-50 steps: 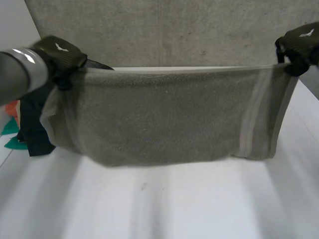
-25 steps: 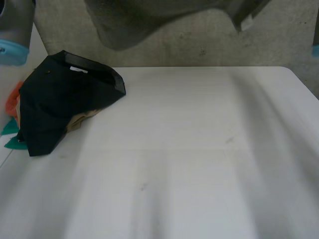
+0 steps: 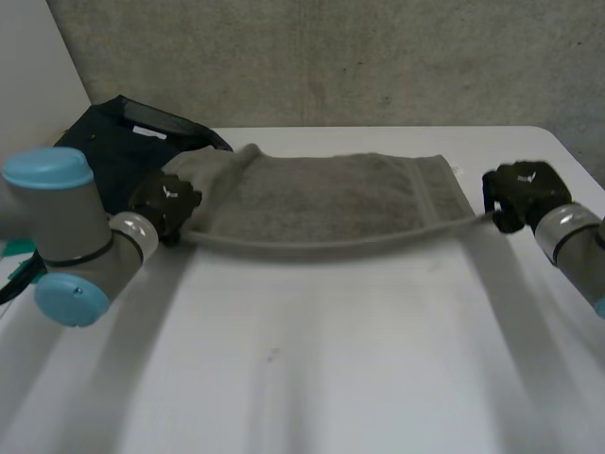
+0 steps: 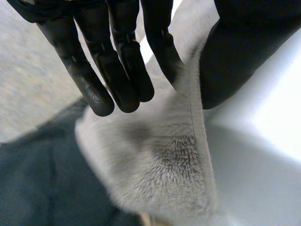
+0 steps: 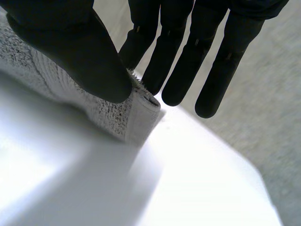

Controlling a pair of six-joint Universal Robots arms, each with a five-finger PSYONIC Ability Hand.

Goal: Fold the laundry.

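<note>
Towel (image 3: 321, 189) and hands, seen from the head view: the grey towel lies spread on the white table (image 3: 331, 378). Its near edge is lifted off the surface and runs as a slightly sagging line between our 2 hands. Our left hand (image 3: 168, 203) has 1 end of that edge and our right hand (image 3: 522, 192) the other. They are well apart, so the cloth between them is drawn out to its width. We judge this hold is meant to let the edge be carried across the rest of the towel as 1 straight fold. Just beyond our left hand sits a heap of dark clothes (image 3: 113, 151), and the towel's far corner reaches it.

From the left wrist view, our left hand (image 4: 120, 61) pinches the towel's (image 4: 174, 160) hemmed edge between the thumb and the nearest finger, while the other fingers stay straight. Past the fingertips the towel drapes onto the dark clothes (image 4: 33, 188).

From the right wrist view, our right hand (image 5: 183, 61) clamps the towel's (image 5: 113, 110) corner between the thumb and the fingers. The hem pokes out just past the thumb, above the table (image 5: 178, 188). A grip this shallow could slip if the edge is pulled tighter.
</note>
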